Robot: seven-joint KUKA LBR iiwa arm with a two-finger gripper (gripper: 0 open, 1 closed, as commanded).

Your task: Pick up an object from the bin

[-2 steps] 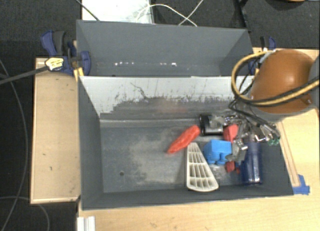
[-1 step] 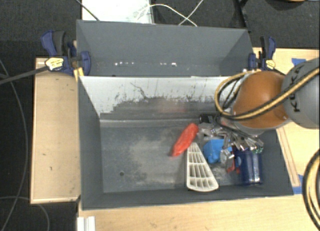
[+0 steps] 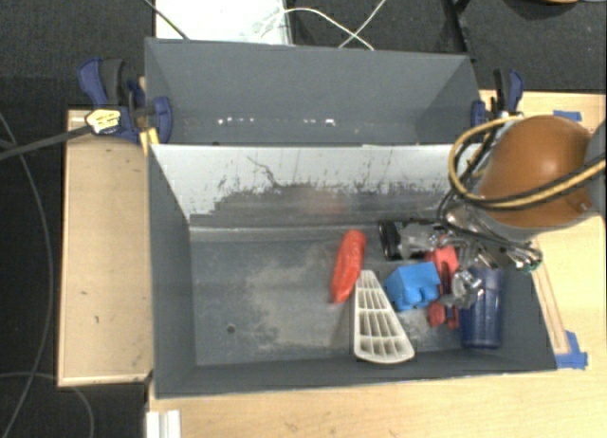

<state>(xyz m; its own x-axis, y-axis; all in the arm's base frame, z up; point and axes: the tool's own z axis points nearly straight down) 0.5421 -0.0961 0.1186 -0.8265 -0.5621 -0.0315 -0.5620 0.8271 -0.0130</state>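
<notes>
My gripper (image 3: 462,278) hangs low at the right end of the bin, under the arm's orange dome. It is right over a small cluster: a blue block (image 3: 413,285) just to its left, a red piece (image 3: 444,262) against its body, and a dark blue cylinder (image 3: 482,310) lying just to its right. Another small red part (image 3: 436,314) shows below it. Whether anything is held is hidden by the gripper's body.
A white slotted fan-shaped piece (image 3: 379,328) lies near the front wall, left of the cluster. An orange-red carrot-like thing (image 3: 347,265) lies mid-bin. A small black item (image 3: 390,238) sits near the back wall. The bin's left half is bare floor.
</notes>
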